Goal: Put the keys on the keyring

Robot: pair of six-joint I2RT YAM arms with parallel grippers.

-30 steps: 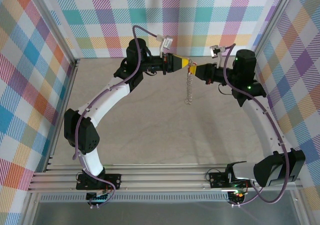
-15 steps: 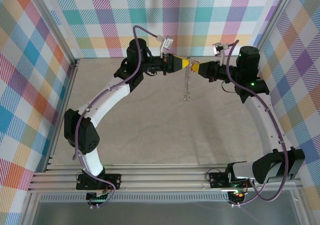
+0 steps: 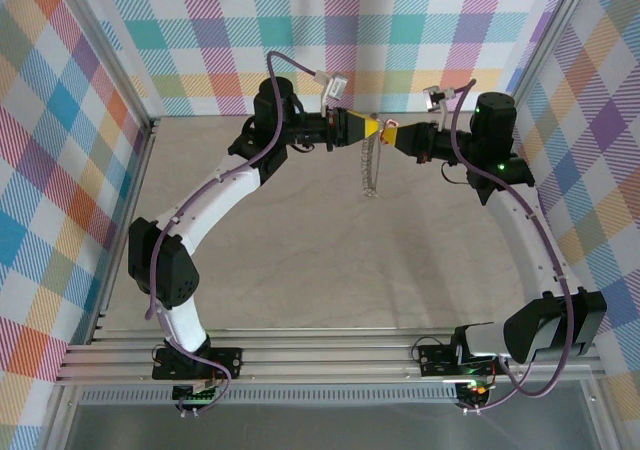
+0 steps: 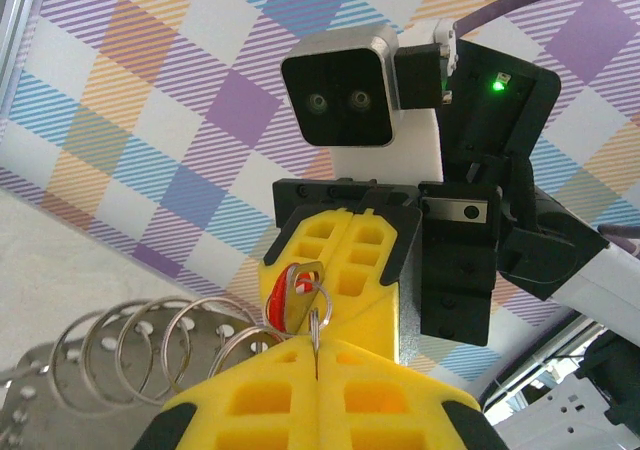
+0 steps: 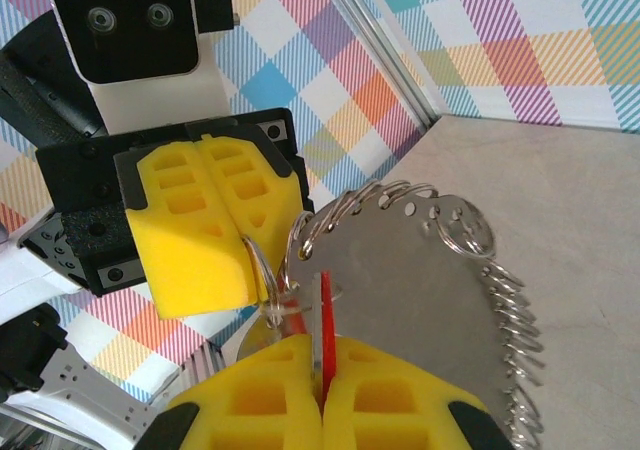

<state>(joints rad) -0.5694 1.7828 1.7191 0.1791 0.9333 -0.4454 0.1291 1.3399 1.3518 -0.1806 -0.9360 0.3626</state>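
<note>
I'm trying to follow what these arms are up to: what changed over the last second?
The right gripper moved toward the far wall and slightly away from the left gripper. The dangling keyring shifted with it, farther back and slightly left. Unchanged: both grippers stay shut, the right on the red-headed key, the left on the keyring; the left arm barely moved.

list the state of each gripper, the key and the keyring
left gripper: shut on the keyring
right gripper: shut on the key
key: held in the air beside the keyring; threaded on or not, cannot tell
keyring: hanging slack below the grippers
</note>
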